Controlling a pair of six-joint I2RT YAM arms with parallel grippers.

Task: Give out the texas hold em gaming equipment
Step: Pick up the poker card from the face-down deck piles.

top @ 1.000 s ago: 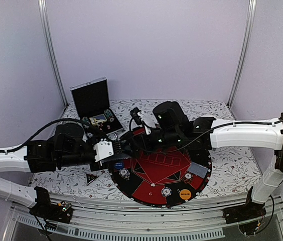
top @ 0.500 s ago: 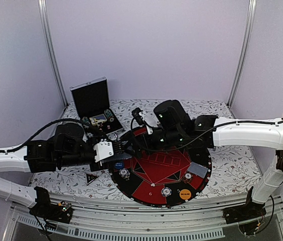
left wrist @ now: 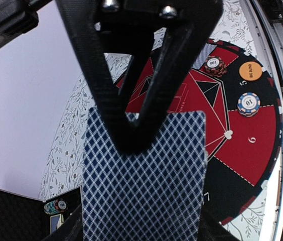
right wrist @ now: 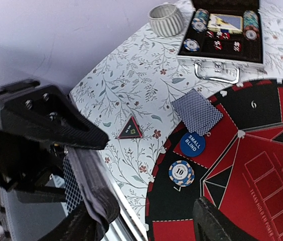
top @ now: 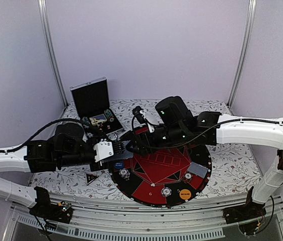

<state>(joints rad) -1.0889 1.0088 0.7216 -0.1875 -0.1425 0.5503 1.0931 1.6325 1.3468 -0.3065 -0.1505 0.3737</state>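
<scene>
The playing cards (left wrist: 146, 191) are clamped flat between the partly open fingers of the left gripper (left wrist: 131, 136), at lower centre of the left wrist view. The right gripper (right wrist: 149, 221) is held partly open just beside them, gripping nothing.

Top external high behind both bases, looking down on the whole surface (top: 232, 170), left wrist close over left end effector (left wrist: 131, 143), mat (left wrist: 254, 150) beyond it, right wrist close over right end effector (right wrist: 146, 226), mat and case (right wrist: 222, 65) ahead, shared by all views
</scene>
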